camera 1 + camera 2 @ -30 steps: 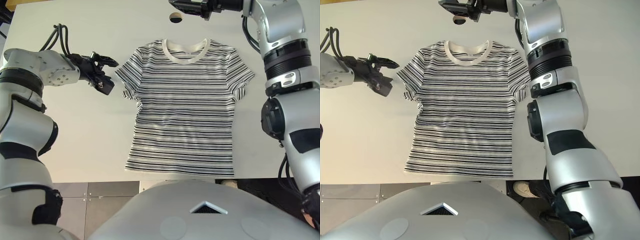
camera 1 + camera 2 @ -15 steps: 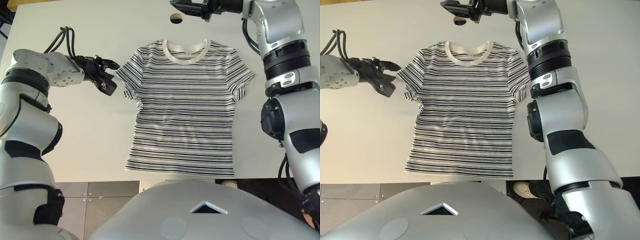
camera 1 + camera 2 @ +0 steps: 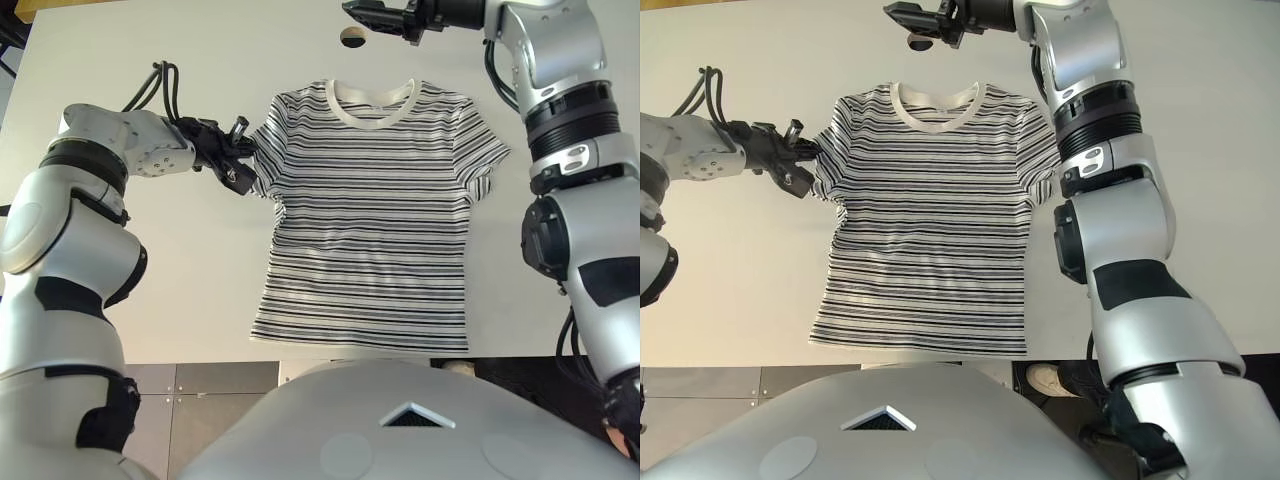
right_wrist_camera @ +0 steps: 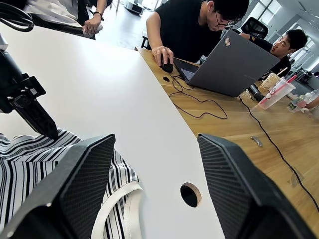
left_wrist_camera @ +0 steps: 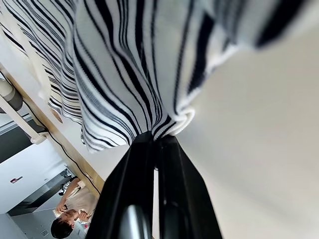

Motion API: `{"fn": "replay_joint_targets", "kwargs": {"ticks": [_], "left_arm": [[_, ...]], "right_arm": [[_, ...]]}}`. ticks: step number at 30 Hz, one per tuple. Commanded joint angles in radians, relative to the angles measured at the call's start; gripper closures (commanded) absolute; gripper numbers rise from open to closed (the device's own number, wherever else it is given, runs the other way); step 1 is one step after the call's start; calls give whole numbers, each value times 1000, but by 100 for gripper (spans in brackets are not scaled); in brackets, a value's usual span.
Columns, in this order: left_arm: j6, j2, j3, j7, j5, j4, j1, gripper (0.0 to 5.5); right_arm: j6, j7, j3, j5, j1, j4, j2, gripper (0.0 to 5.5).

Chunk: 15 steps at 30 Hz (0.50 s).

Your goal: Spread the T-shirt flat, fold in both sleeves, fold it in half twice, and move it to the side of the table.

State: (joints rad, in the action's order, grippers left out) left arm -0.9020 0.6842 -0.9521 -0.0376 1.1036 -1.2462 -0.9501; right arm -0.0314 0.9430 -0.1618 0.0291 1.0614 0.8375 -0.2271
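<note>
Touching the left sleeve (image 3: 262,150) of the T-shirt (image 3: 370,220) flat on the table (image 3: 180,270), your left gripper (image 3: 243,178), pressed shut, seems set to fold it in; your right gripper (image 3: 365,12) hovers spread beyond the collar (image 3: 372,100).

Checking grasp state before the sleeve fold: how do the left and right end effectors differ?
Left end effector is at the shirt's sleeve; right end effector is beyond the collar, off the cloth. Left is shut on the sleeve hem; right is open and empty. Both are black with two fingers.
</note>
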Motion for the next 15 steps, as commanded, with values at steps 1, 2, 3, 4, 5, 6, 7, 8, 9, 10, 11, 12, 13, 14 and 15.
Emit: {"fn": "replay_joint_targets", "kwargs": {"ticks": [1,2,3,4,5,6,7,8,9,10,11,12,13,14,15], "left_arm": [[-6,-43,-46,21,37,-22,68,539],[-9,-39,-46,22,37,-23,65,539],[-15,-31,-45,22,36,-22,61,539],[-20,-24,-44,22,35,-22,58,539],[-25,-12,-45,22,37,-19,53,539],[-31,-3,-46,22,39,-16,46,539],[-36,5,-47,22,40,-14,41,539],[-42,15,-46,22,39,-12,35,539],[-47,23,-45,22,38,-10,30,539],[-55,33,-44,25,35,-6,26,539],[-65,43,-44,28,33,-2,22,539],[-71,50,-46,30,34,3,18,539],[-78,58,-45,35,32,6,16,539],[-85,69,-41,42,27,8,13,539],[-91,82,-34,51,19,7,13,539]], "right_arm": [[4,4,0,-5,-4,-19,-3,244],[4,6,0,-7,-5,-21,-3,244],[3,6,0,-7,-7,-21,-3,244],[2,5,0,-7,-8,-19,-3,244],[1,5,0,-6,-10,-18,-4,244],[2,5,0,-6,-13,-20,-7,244],[2,5,0,-6,-16,-22,-9,244],[3,5,0,-6,-18,-23,-10,244],[3,5,0,-6,-19,-25,-10,244],[2,6,0,-5,-18,-24,-10,244],[2,6,-1,-5,-18,-23,-9,244],[1,6,-1,-5,-18,-22,-9,244],[0,6,-1,-5,-18,-22,-8,244],[-1,6,-2,-5,-20,-22,-6,244],[-2,6,-4,-5,-21,-22,-4,244]]}}
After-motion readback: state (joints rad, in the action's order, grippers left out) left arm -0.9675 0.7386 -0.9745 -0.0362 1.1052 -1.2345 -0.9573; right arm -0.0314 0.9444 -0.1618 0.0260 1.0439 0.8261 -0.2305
